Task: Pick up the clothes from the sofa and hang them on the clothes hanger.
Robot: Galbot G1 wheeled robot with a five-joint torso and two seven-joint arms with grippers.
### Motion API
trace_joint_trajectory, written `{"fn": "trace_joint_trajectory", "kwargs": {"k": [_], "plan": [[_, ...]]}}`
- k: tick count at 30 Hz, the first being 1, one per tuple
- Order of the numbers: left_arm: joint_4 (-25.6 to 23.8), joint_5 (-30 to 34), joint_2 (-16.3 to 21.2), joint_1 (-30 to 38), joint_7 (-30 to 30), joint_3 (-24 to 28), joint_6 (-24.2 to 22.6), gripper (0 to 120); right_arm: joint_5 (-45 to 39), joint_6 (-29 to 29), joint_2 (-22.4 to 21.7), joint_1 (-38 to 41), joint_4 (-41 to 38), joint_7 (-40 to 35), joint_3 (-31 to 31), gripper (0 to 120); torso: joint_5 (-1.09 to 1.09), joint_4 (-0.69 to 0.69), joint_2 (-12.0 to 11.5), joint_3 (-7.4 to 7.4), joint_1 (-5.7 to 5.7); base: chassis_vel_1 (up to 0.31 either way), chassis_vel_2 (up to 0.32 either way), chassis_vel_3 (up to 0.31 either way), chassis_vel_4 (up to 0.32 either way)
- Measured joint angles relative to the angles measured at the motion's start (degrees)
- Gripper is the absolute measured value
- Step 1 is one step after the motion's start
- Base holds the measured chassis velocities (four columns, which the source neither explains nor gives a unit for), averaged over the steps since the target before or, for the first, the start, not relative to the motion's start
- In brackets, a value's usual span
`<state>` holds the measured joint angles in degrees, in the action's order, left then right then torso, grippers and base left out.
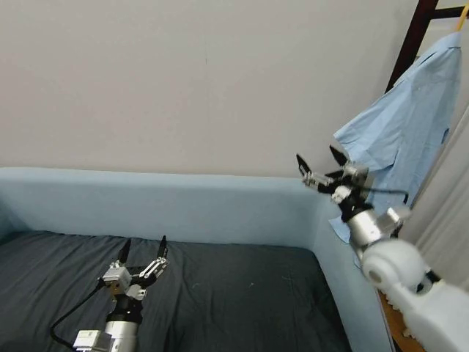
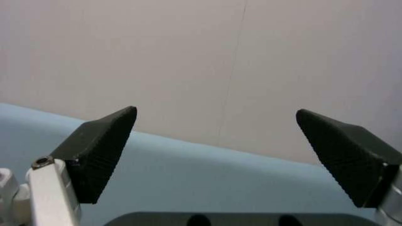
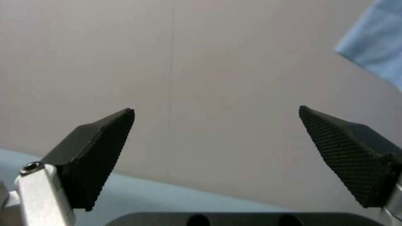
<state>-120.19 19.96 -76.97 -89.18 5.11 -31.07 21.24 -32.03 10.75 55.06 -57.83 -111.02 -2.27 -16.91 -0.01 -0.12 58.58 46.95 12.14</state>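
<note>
Bare pale wall (image 1: 110, 81) (thin vertical seam (image 1: 206, 59))

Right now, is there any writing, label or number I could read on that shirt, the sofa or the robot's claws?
There is no text to read: the shirt, sofa, wall, left claw and right claw all look plain, with no label, brand or number showing.

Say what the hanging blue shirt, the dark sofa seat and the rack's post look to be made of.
Blue shirt: thin woven cloth, likely cotton, matte; it creases and drapes softly. Sofa seat: dark grey fabric, matte, with slight wrinkles and lint specks. Rack post: dark brown, smooth, probably stained wood, though painted metal can't be ruled out.
</note>
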Motion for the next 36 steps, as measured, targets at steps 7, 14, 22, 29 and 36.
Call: {"fn": "trace_joint_trajectory", "kwargs": {"k": [7, 14, 22, 29, 36], "plan": [[3.8, -2.9, -2.9, -1.6, 0.2, 4.4, 1.3, 100, 14.0, -0.4, 13.6, -21.3, -2.1, 3.5, -14.5, 100, -0.05, 0.01, 0.0, -0.01, 0.00, 0.000, 0.000, 0.000, 0.000], [4.2, -6.3, -5.5, -2.3, 2.2, 6.9, -0.2, 100, 18.3, -2.5, 19.3, -29.3, -5.8, -3.4, -18.0, 100, -0.05, 0.07, 0.0, 0.00, 0.00, 0.000, 0.000, 0.000, 0.000], [3.8, -7.4, -6.2, -2.8, 2.6, 7.3, -1.1, 100, 18.5, -3.6, 20.1, -30.0, -6.5, -4.6, -18.2, 100, -0.04, 0.05, 0.0, 0.00, 0.00, 0.002, 0.002, 0.015, 0.001], [3.7, -7.4, -6.1, -2.7, 2.6, 7.3, -1.1, 100, 18.2, -3.6, 19.9, -29.6, -6.5, -4.6, -18.0, 100, -0.04, 0.04, 0.0, 0.00, 0.01, 0.000, 0.000, 0.000, 0.000], [3.7, -7.3, -6.1, -2.7, 2.6, 7.3, -1.1, 100, 18.0, -3.6, 19.7, -29.5, -6.4, -4.7, -17.8, 100, -0.04, 0.04, 0.0, 0.01, 0.01, 0.000, 0.000, 0.000, 0.000]]}}
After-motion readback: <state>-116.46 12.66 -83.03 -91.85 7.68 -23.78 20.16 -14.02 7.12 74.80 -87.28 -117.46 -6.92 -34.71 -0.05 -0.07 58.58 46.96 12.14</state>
